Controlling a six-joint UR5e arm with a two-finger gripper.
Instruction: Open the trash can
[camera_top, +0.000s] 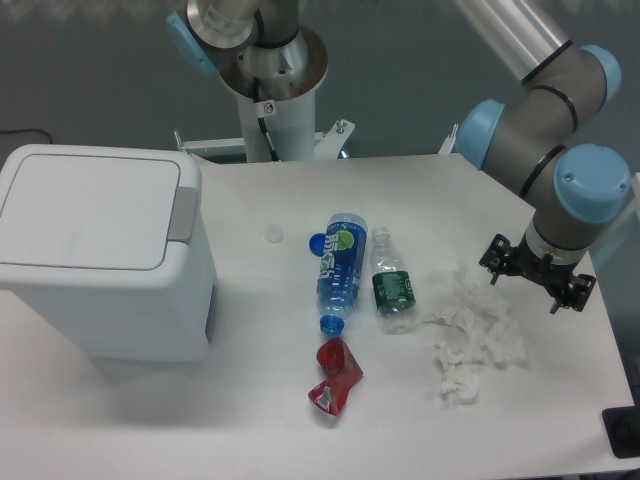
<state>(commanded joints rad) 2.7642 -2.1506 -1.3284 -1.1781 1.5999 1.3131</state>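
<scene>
- One white table (250, 420) against a dark grey wall (80, 60).
- Trash can (100, 250) at left, lid shut.
- Gripper (537, 277) above crumpled tissues (470, 340) at right; jaw spread unclear, seemingly holding nothing.
- Arm cut off at top.

Trash can (105, 270) white, lid white, push tab (182, 213) grey, at left table edge. Table (250, 420) white. Blue bottle (342, 262) with blue cap, green-white label mark, at table centre. Clear bottle (392, 280) banded by dark green label. Crushed can (335, 377) red, toward near edge. Crumpled tissue (470, 340) white, toward right edge. Gripper (538, 273) black; arm (560, 130) silver-grey, joint caps light blue.
</scene>
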